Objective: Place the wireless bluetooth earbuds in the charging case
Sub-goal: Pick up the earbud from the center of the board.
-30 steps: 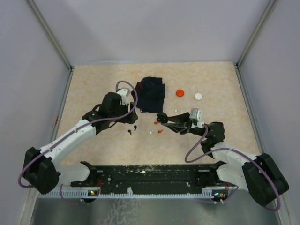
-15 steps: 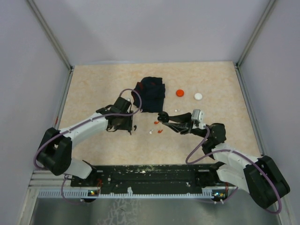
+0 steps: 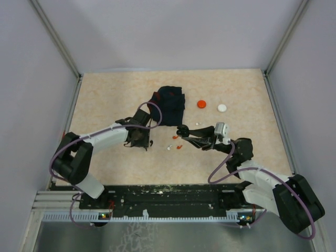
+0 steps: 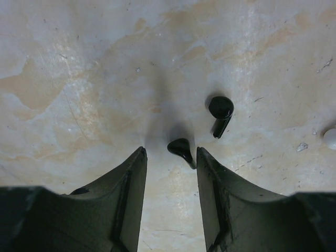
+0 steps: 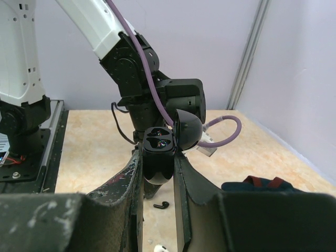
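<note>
The left end effector (image 4: pixel 170 153) is low over the desk (image 3: pixel 105 94) with its fingers apart. One black earbud (image 4: pixel 180 148) lies on the desk in the gap between the fingertips, close against the right finger, and neither finger grips it. A second black earbud (image 4: pixel 220 113) lies just beyond that finger's tip, a little farther out and to the right.

The right end effector (image 5: pixel 158 160) is clamped on the black charging case (image 5: pixel 157 140) and holds it above the desk. The lid stands open and the two sockets face up.

From above, the case sits right of the left end effector, with the red earbuds (image 3: pixel 179 147) and a white earbud (image 3: pixel 169 148) on the desk between the two arms. A dark cloth (image 3: pixel 169 105) lies at the far side, with a red disc (image 3: pixel 201 104) and a white disc (image 3: pixel 222 108) to its right.
</note>
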You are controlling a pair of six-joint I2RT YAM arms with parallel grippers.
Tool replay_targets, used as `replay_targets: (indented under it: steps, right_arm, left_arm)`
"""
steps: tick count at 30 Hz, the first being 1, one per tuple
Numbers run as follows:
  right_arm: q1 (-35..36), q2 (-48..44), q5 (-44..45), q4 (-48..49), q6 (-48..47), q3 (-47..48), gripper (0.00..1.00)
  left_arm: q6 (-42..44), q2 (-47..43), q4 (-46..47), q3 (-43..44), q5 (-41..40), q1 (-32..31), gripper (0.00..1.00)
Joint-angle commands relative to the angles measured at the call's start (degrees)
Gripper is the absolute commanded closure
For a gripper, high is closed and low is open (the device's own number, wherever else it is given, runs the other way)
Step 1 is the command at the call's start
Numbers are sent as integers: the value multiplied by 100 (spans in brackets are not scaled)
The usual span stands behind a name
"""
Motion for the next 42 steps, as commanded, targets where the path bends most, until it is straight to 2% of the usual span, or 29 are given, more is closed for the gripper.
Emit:
replay_targets:
  steps: [1,31,37,42]
  right_arm:
    - [34,-142,55,247,-95,-38,100]
    - [38,-306,148,79,-149,-51,100]
    - [38,-283,158,33,-180,-35,100]
    - [38,-280,192,-399,-314,47,100]
  left_arm:
    - [-48,177,144,254,-1,7,52]
    - [-54,469,-43,162,151,-115,76]
    - [24,91,99,58,10,-116,79]
    - [248,-464,535,-57,-80,-116,82]
